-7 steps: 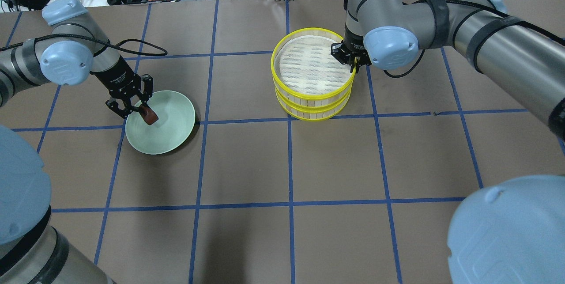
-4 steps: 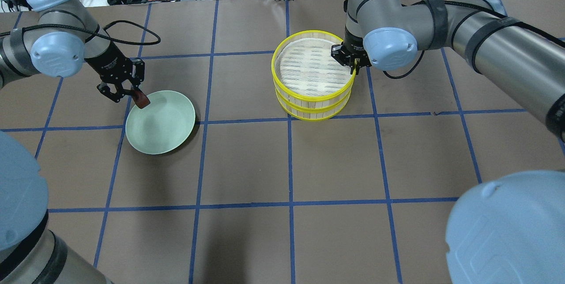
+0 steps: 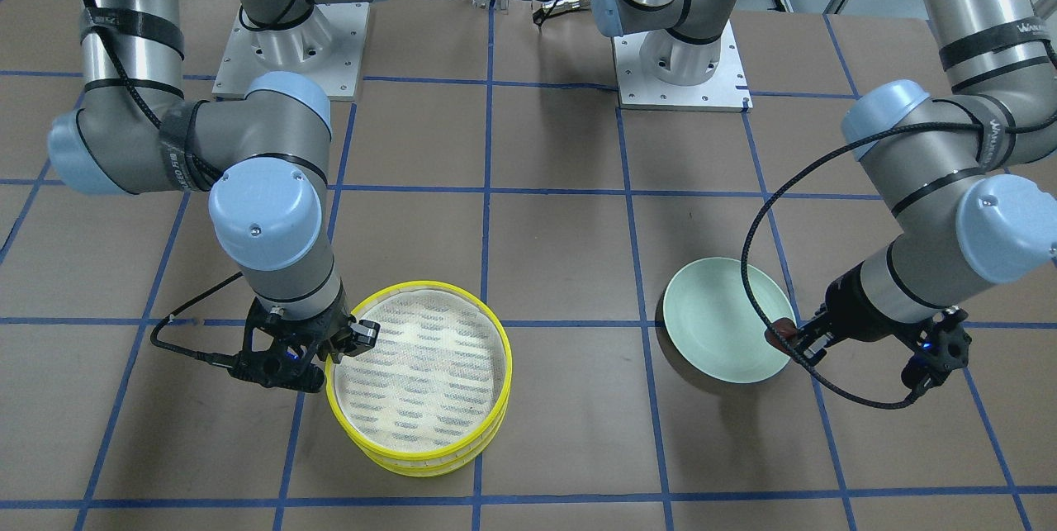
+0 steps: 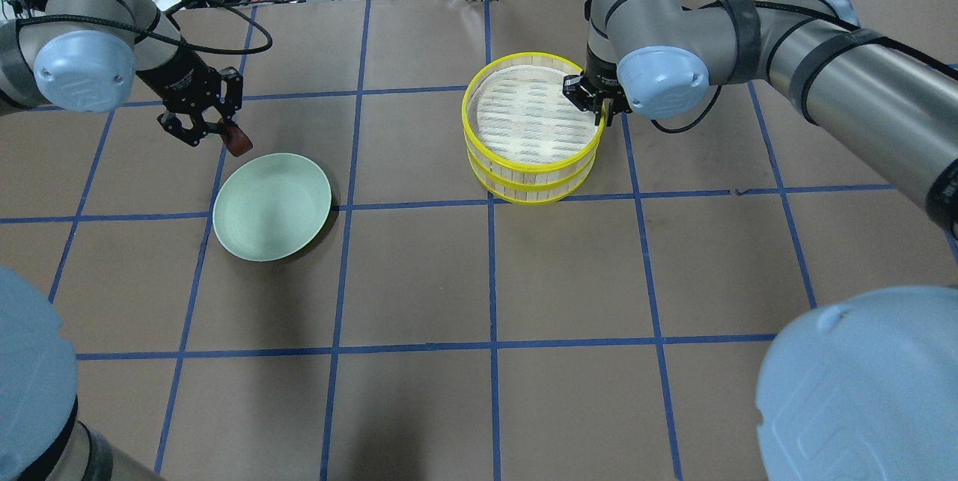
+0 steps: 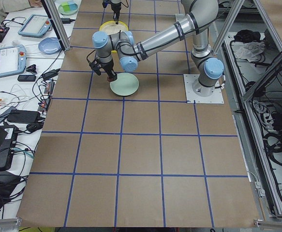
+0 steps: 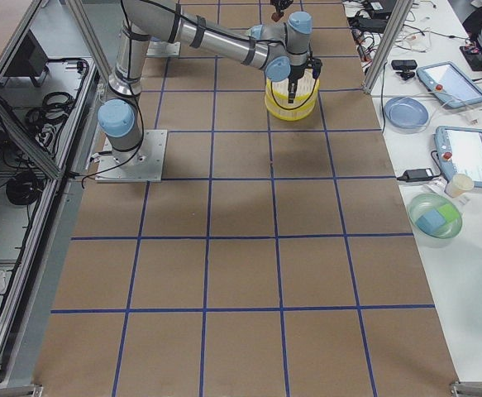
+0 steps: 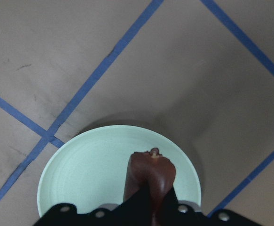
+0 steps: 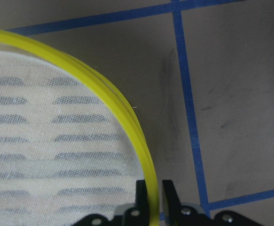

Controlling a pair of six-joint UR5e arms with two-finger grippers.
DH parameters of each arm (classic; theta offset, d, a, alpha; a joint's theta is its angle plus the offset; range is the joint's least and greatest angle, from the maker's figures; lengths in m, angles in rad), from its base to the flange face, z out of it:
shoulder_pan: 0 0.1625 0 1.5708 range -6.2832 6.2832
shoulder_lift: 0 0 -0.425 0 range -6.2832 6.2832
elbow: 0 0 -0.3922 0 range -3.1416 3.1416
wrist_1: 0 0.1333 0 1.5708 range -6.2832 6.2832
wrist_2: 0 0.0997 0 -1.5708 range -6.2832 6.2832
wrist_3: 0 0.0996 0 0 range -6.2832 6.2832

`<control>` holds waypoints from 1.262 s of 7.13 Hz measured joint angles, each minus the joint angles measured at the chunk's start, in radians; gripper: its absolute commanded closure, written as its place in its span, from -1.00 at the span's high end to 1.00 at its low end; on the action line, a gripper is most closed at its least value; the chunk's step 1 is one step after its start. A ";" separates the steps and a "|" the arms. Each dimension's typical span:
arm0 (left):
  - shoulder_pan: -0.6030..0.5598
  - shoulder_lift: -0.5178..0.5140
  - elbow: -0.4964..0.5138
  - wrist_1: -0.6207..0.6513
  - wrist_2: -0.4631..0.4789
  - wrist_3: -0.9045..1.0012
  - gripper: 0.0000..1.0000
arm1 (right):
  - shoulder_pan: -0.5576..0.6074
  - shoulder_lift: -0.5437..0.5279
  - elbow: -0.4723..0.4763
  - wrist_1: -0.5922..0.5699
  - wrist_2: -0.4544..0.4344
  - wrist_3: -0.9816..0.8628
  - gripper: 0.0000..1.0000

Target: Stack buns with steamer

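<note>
Reddish-brown oblong bun (image 7: pixel 151 181), light & prob squishy, is clamped mid-body in my left gripper (image 4: pixel 232 137) over the edge of the pale green round plate (image 4: pixel 272 207), so gentle squeeze only; my right gripper (image 8: pixel 154 193) is pinched on the stiff rim of the top yellow-rimmed slatted steamer tray (image 4: pixel 465 113) mid-table.

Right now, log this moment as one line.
left gripper: shut on dark bun, clear of green plate | right gripper: shut on rim of top steamer tray, stacked on lower tray | cream bun: not seen
</note>
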State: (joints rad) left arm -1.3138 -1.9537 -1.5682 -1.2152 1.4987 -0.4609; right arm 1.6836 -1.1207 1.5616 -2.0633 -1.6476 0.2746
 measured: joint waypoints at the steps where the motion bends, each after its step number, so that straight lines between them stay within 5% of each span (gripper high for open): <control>1: -0.030 0.016 0.019 -0.001 -0.006 -0.035 -1.00 | -0.007 -0.005 0.000 -0.003 -0.008 -0.023 0.81; 4: -0.139 0.045 0.067 0.060 -0.132 -0.257 -1.00 | -0.046 -0.112 -0.003 -0.017 -0.013 -0.080 0.98; 9: -0.406 -0.018 0.055 0.346 -0.211 -0.665 -1.00 | -0.046 -0.373 -0.015 0.338 0.049 -0.109 0.98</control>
State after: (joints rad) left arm -1.7202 -1.9720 -1.5133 -0.8695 1.2879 -1.1259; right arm 1.6375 -1.4935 1.5465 -1.7256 -1.5982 0.1654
